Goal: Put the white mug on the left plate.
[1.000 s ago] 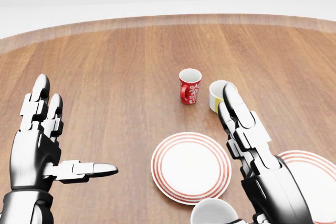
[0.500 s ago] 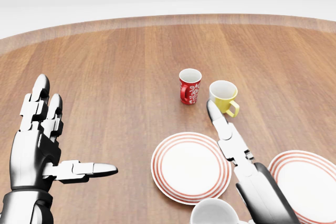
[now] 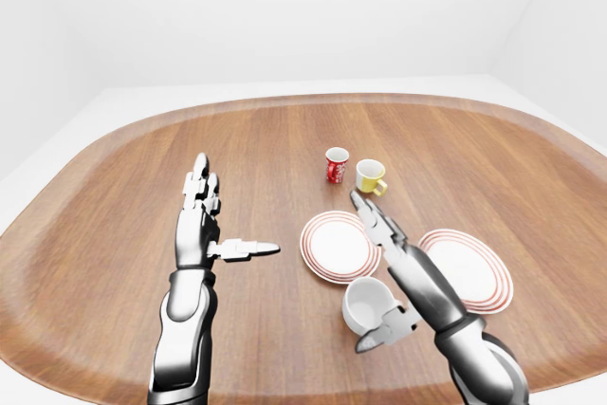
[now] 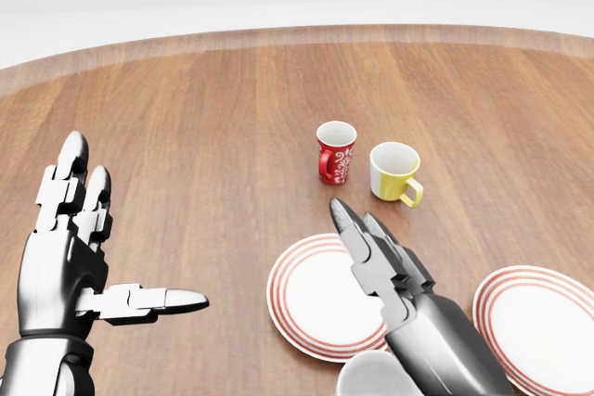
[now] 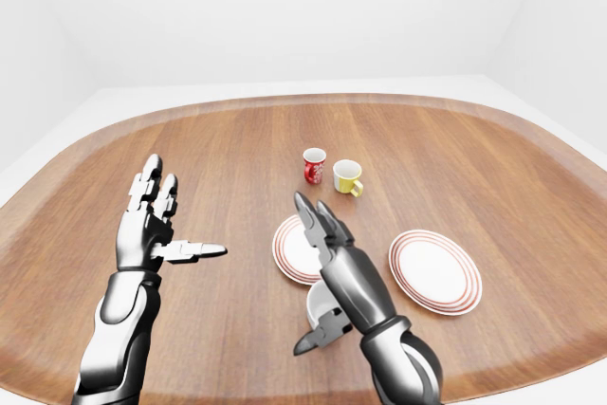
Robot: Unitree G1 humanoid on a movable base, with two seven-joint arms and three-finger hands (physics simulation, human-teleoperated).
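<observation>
Right hand [image 3: 394, 263], fingers spread and gripping nothing, hovers beside the white mug [image 3: 368, 303] at lower centre, just below the left plate [image 3: 339, 246]; mug not yet lifted, plate bare; left hand [image 3: 201, 225] open, idle.

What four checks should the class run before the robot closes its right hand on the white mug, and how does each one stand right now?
1. Right hand open: ok, fingers extended, thumb spread below the mug.
2. White mug within the grasp: cannot tell; the hand sits right beside it in the left-eye view, but contact is unclear.
3. Left plate free to receive the mug: ok, nothing rests on it, though the right hand's fingers reach over its right edge.
4. Red mug and yellow mug out of the way: ok, both stand above the plates in the head view.
5. Left hand clear of the path: ok, open and well left of the plates.
</observation>
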